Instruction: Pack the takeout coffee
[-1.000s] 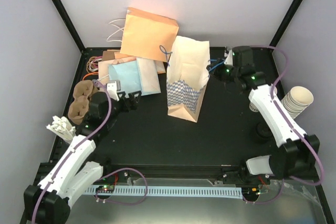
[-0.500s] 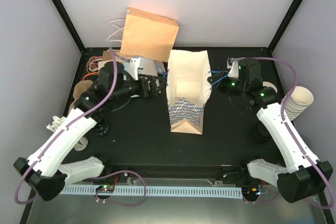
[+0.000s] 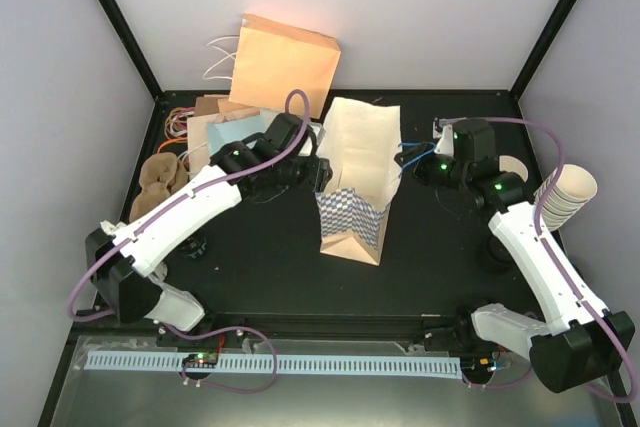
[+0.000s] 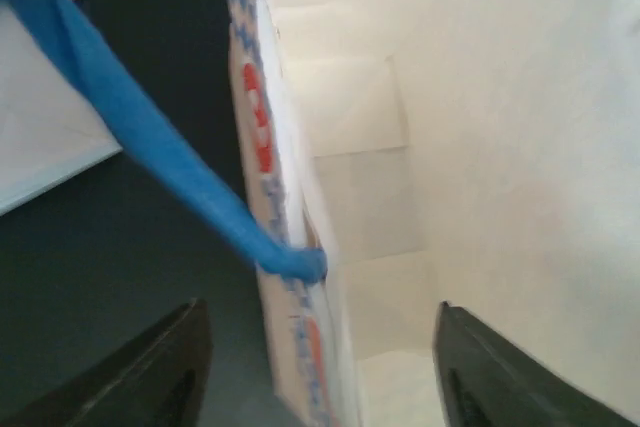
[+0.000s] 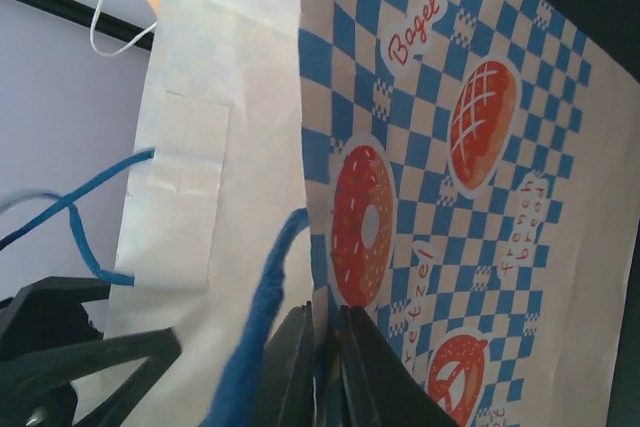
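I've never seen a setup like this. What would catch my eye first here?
The blue-checked paper bag stands open mid-table, printed with doughnuts and pretzels. The right gripper pinches its right rim by the blue handle, and the left gripper straddles the opposite wall, jaws open. Behind them, an orange bag leans on the back wall.

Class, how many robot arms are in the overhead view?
2. The left arm reaches the left side of the checked bag; the right arm reaches its right side. None seems hidden.
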Robot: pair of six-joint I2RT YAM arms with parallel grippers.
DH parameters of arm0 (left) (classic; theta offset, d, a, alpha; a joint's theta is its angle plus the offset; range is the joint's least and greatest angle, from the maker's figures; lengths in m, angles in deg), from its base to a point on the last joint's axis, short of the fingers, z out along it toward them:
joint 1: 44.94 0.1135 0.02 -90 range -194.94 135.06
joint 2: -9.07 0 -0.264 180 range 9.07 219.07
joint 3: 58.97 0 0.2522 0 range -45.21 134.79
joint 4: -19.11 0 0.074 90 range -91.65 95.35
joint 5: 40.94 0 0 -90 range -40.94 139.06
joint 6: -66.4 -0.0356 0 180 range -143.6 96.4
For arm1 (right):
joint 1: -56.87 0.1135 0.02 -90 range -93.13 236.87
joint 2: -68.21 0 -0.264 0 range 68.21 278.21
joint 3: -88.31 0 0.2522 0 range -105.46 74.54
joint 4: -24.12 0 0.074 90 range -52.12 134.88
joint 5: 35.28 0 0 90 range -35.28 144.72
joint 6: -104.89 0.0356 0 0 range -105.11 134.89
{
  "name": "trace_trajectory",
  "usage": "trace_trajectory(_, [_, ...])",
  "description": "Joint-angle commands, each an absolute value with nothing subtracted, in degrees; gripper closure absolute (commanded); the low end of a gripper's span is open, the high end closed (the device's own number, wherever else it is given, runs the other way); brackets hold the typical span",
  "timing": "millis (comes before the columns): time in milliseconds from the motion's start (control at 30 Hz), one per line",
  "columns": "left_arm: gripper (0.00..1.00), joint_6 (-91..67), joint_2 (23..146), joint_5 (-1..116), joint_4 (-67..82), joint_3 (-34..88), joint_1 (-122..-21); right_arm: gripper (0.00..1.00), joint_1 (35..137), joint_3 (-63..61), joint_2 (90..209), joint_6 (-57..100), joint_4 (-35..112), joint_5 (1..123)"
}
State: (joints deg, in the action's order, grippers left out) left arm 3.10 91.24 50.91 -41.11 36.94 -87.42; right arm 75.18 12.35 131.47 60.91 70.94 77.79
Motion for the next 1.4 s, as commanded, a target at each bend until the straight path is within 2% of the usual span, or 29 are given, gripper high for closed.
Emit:
trace_trajectory(0, [0.48, 1.07, 91.97, 44.04, -46.0, 40.87, -87.76, 0.84, 75.42, 12.03, 130.61, 59.88, 71.67, 76.43])
trace_trajectory(100, [0.79, -0.46, 92.41, 42.03, -45.75, 41.65, -87.7, 0.71, 75.42, 11.22, 130.57, 58.08, 73.92, 74.69])
trace_trajectory(167, [0.91, -1.23, 92.81, 40.97, -45.7, 42.61, -87.73, 0.67, 75.45, 10.26, 130.56, 56.86, 75.9, 73.63])
trace_trajectory(200, [0.94, -1.5, 93.09, 40.33, -46.04, 43.45, -87.67, 0.65, 75.42, 9.74, 130.52, 56.23, 76.99, 73.21])
trace_trajectory(300, [0.96, -2.57, 93.99, 38.49, -47.19, 45.63, -87.62, 0.61, 75.42, 8.54, 129.93, 54.22, 78.87, 73.72])
trace_trajectory(567, [0.97, -3.54, 96.26, 39.95, -45.9, 47.12, -86.33, 0.52, 75.42, 11.44, 125.24, 51.23, 73.04, 85.37])
trace_trajectory(667, [0.98, -3.89, 97.21, 40.6, -45.6, 47.94, -85.77, 0.51, 75.42, 11.41, 123.94, 50.13, 74.83, 83.71])
trace_trajectory(800, [0.98, -4.4, 98.89, 40.95, -46.5, 50.48, -84.29, 0.37, 75.42, 11.34, 123.45, 48.72, 78.71, 77.79])
trace_trajectory(1000, [0.98, -5.77, 99.51, 41.75, -46.09, 52.09, -82.72, 0.31, 75.42, 13.3, 124.33, 42.84, 80.59, 75.81])
trace_trajectory(1200, [0.98, -6.98, 100.48, 41.22, -46.14, 52.53, -81.68, 0.22, 75.42, 13.03, 123.86, 35.01, 82.48, 78.7])
trace_trajectory(1367, [0.95, -7.01, 101.17, 45.07, -45.74, 52.69, -80.65, 0.15, 75.42, 17.47, 120.67, 33.38, 76.82, 76.11])
